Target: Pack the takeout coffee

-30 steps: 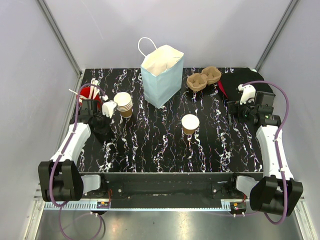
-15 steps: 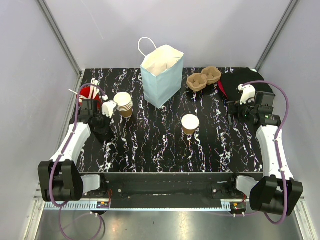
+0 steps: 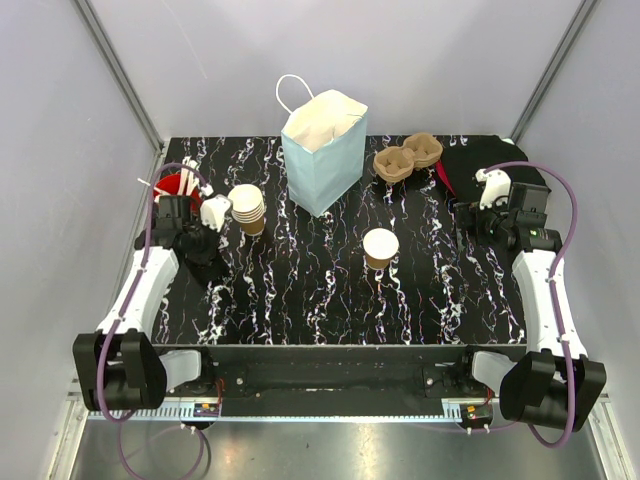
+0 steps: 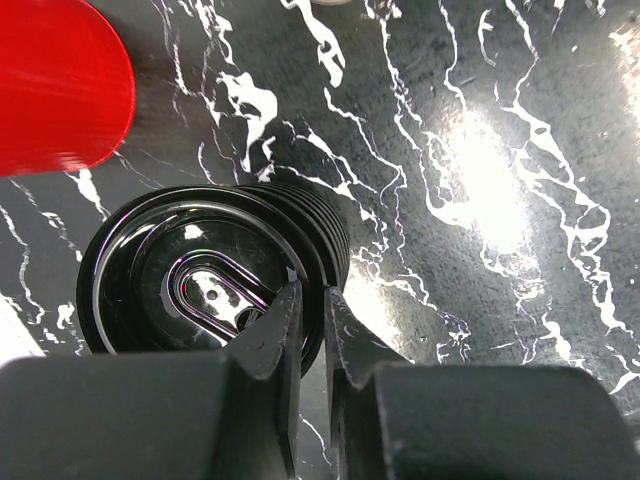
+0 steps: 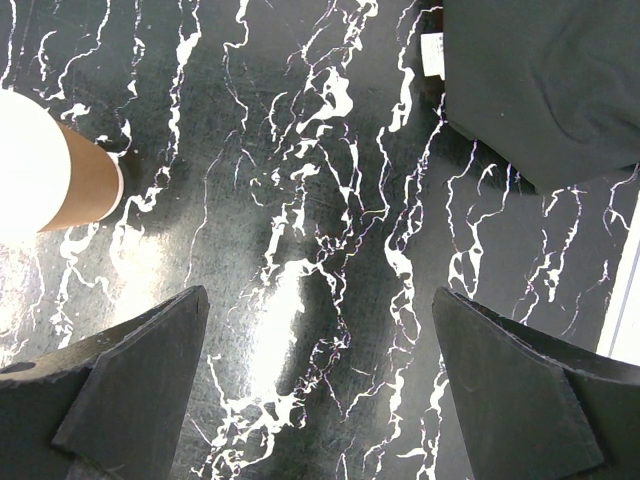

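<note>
The takeout coffee cup (image 3: 380, 247), tan with a pale inside, stands open near the table's middle; its side shows at the left edge of the right wrist view (image 5: 45, 170). A stack of round black lids (image 4: 190, 280) lies at the table's left. My left gripper (image 3: 204, 258) (image 4: 312, 300) points down over this stack. Its fingers stand almost together, pinching the rim of the top lid. My right gripper (image 3: 470, 215) (image 5: 320, 300) hangs wide open over bare table at the right, holding nothing.
A pale blue paper bag (image 3: 323, 150) stands open at the back middle. A stack of nested tan cups (image 3: 247, 207) sits just right of my left wrist. Brown pulp carriers (image 3: 405, 158) and a black cloth (image 3: 490, 165) lie back right. A red object (image 4: 55, 90) lies behind the lids.
My left gripper's fingers have come closer together on the lid's rim, and the left wrist has shifted slightly back. The right arm has not moved.
</note>
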